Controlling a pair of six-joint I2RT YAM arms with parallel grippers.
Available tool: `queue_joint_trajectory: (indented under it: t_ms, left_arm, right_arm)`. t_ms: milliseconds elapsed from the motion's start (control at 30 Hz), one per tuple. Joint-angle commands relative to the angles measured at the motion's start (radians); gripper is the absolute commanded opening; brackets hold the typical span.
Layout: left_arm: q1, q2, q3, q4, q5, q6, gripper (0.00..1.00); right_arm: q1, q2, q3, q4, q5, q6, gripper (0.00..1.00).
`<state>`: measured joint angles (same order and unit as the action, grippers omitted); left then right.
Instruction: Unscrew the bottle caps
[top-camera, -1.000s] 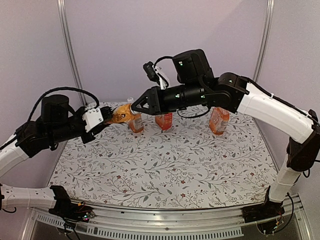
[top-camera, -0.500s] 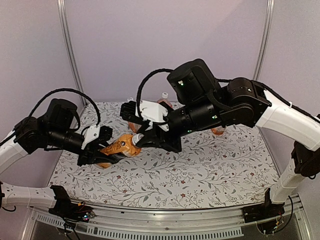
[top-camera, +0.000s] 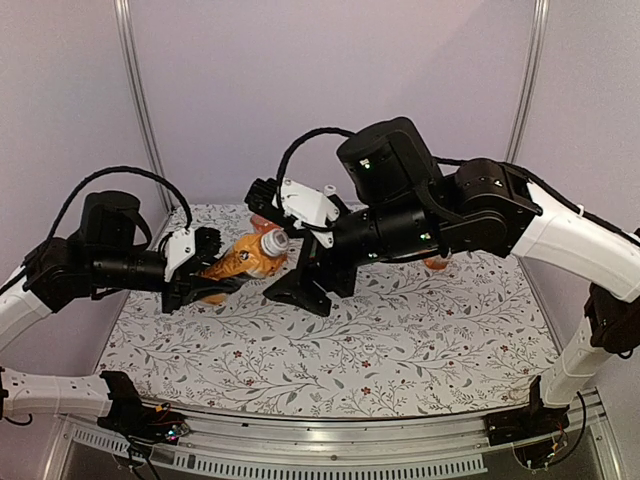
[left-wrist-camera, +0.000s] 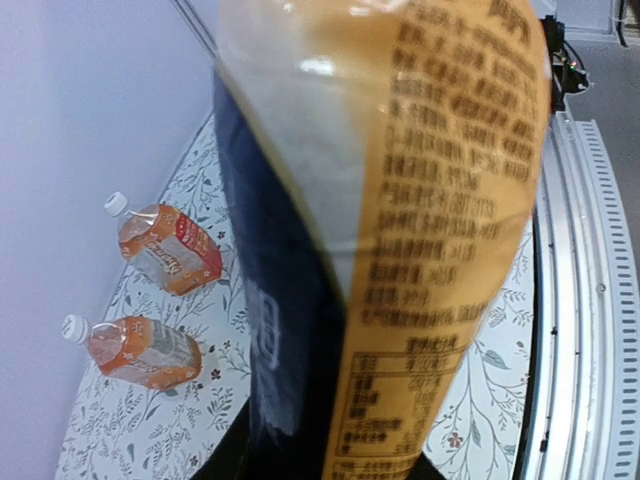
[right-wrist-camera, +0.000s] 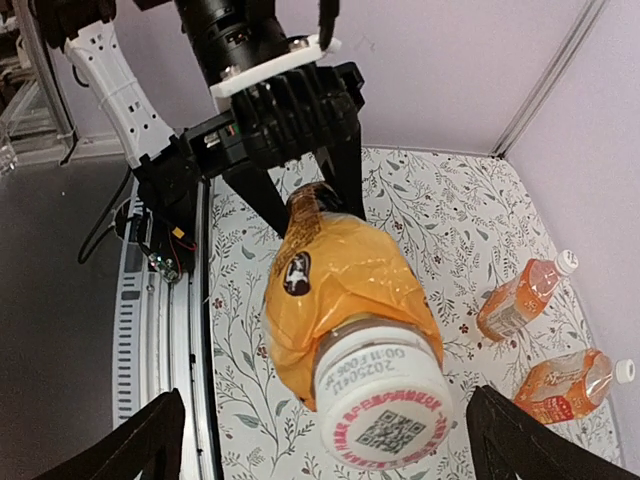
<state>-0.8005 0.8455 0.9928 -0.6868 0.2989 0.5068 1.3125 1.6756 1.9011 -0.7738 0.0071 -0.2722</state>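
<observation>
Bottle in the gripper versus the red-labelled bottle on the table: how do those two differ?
The held bottle is up off the table, tilted, clamped near its base by the left gripper; the red-labelled bottle rests on the table, untouched. The held bottle wears an orange-and-black wrap; the red-labelled bottle's label is orange with red. Both hold orange drink under white caps.

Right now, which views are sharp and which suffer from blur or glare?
Left wrist: the held bottle fills the frame, its label print soft, a white glare spot near the top. Right wrist: the cap and its printed code are crisp. Top external: evenly lit, sharp, no harsh shadows.
</observation>
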Motion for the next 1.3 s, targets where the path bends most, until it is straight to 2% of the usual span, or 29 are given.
queue_joint_trajectory:
  t_ms: [0, 67, 200, 467, 600, 833, 933, 967, 1100, 1200, 1267]
  left_arm:
    - [-0.014, -0.009, -0.055, 0.163, -0.224, 0.073, 0.01]
    - [-0.014, -0.006, -0.074, 0.203, -0.283, 0.110, 0.01]
    - [-0.014, -0.007, -0.089, 0.252, -0.376, 0.139, 0.01]
    - [-0.015, -0.032, -0.112, 0.277, -0.392, 0.168, 0.02]
    - [-0.017, -0.033, -0.115, 0.279, -0.391, 0.168, 0.02]
    - [-0.017, -0.033, -0.116, 0.279, -0.399, 0.170, 0.02]
    - [-0.017, -0.033, -0.116, 0.280, -0.401, 0.172, 0.02]
    - [-0.017, -0.033, -0.117, 0.279, -0.400, 0.173, 0.02]
    - [-0.019, -0.033, -0.112, 0.261, -0.373, 0.161, 0.02]
    - [-0.019, -0.032, -0.092, 0.195, -0.311, 0.126, 0.02]
    - [-0.019, -0.033, -0.078, 0.131, -0.227, 0.108, 0.02]
  right_arm:
    - [-0.027, -0.034, -0.011, 0.091, 0.069, 0.336, 0.99]
    - [-0.054, -0.022, -0.004, 0.092, 0.083, 0.508, 0.99]
    - [-0.118, -0.010, -0.001, 0.109, 0.065, 0.734, 0.95]
    - [-0.145, 0.027, 0.034, 0.137, 0.017, 0.820, 0.87]
    - [-0.144, 0.052, 0.052, 0.143, -0.038, 0.823, 0.77]
    - [-0.145, 0.064, 0.056, 0.140, -0.085, 0.823, 0.47]
    - [-0.144, 0.065, 0.053, 0.140, -0.090, 0.822, 0.30]
    - [-0.145, 0.065, 0.053, 0.140, -0.090, 0.819, 0.20]
    - [-0.144, 0.069, 0.053, 0.141, -0.134, 0.753, 0.03]
    - [-0.121, 0.068, 0.053, 0.117, -0.168, 0.643, 0.00]
    - [-0.083, 0.049, 0.039, 0.076, -0.119, 0.447, 0.00]
